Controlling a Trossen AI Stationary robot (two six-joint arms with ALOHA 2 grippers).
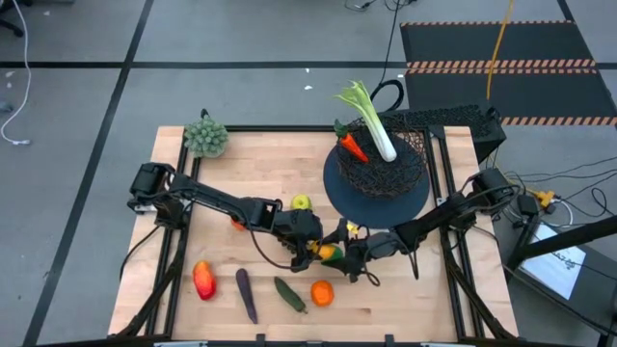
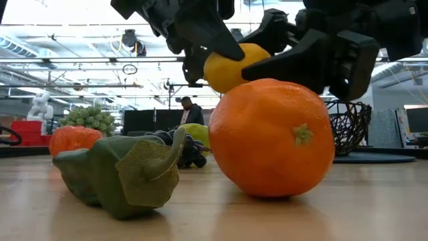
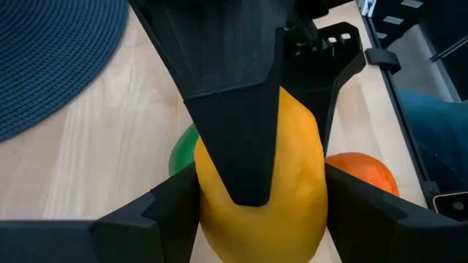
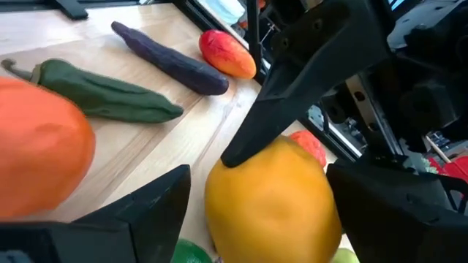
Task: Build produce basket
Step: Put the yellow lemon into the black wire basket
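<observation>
The yellow lemon (image 1: pixel 330 253) is lifted above the table's near middle, between both grippers. My left gripper (image 3: pixel 262 212) is shut on it. My right gripper (image 4: pixel 259 204) is open, one finger close on each side of the same lemon, coming from the right. The black wire basket (image 1: pixel 381 164) stands on its dark round base at the far right. It holds the leek (image 1: pixel 371 120), which sticks out over the rim, and the carrot (image 1: pixel 354 146). The orange (image 1: pixel 322 292), a green pepper (image 1: pixel 289 294) and the eggplant (image 1: pixel 247 294) lie along the near edge. My left gripper pinches the lemon's two sides (image 3: pixel 212 219) between its fingers, coming from the table's left and slanting down. The lemon (image 2: pixel 231 67) is lifted clear of the table.
A red-orange fruit (image 1: pixel 203 280) lies near left and a yellow-green fruit (image 1: pixel 301 202) mid-table. A red piece (image 1: pixel 237 225) shows beside the left arm, and a lime (image 3: pixel 183 150) lies under the grippers. The grey-green bushy clump (image 1: pixel 206 137) sits at the far left corner. Bare wood lies left of the basket.
</observation>
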